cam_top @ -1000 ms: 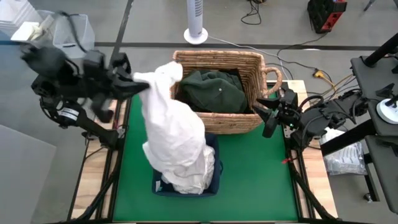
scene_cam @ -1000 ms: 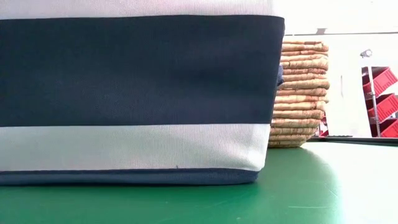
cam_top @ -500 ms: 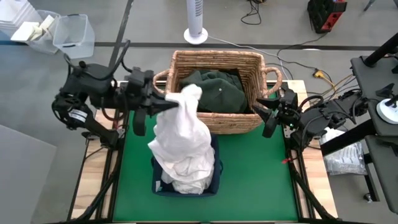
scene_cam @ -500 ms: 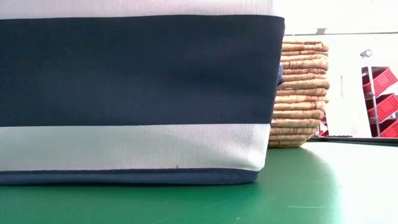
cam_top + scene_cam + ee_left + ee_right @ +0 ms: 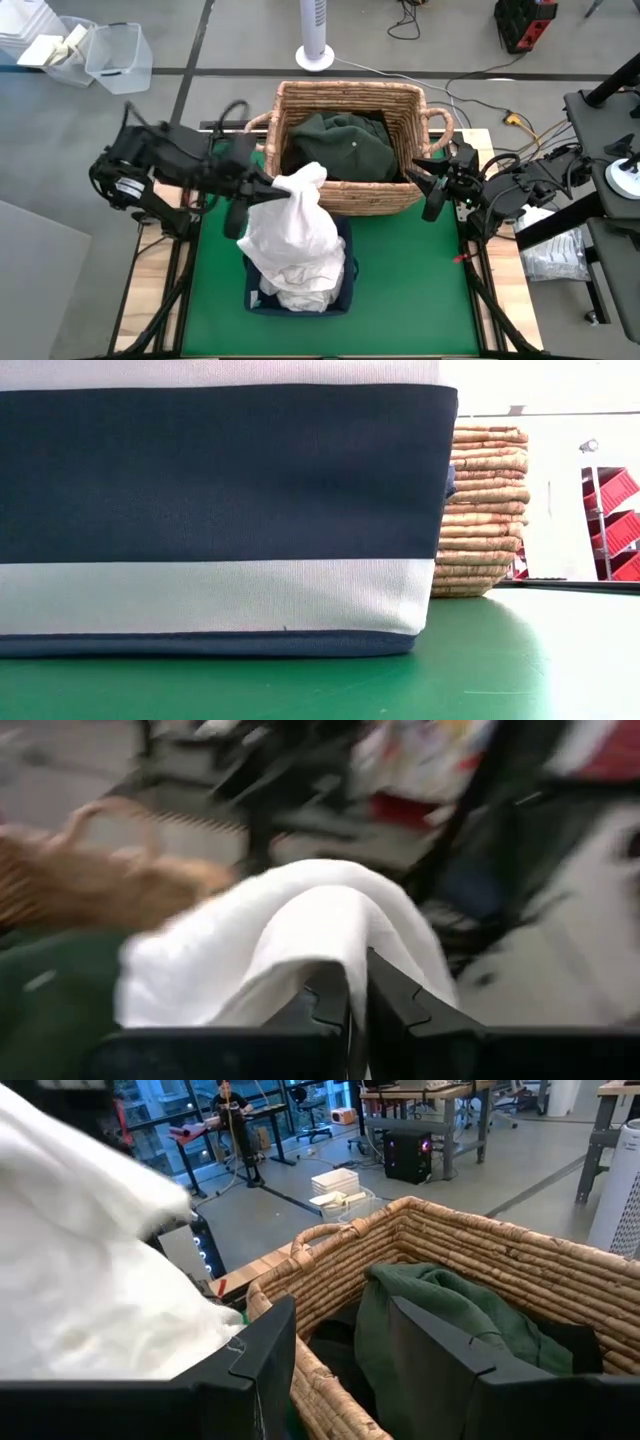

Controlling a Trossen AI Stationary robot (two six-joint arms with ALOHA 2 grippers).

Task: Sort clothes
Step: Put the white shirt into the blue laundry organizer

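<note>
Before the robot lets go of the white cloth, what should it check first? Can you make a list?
1. Left gripper has the white garment pinched: ok, fingers shut on a fold in the left wrist view.
2. Garment hangs over the navy bin: ok, its lower part already lies in the bin.
3. All the cloth is inside the bin: cannot tell, the cloth hides most of the rim.
4. Garment clear of the wicker basket: not ok, its top sits right at the basket's near wall.
5. Dark green garment stays in the basket: ok.
6. Right gripper out of the way: ok, open beside the basket's right end.
</note>
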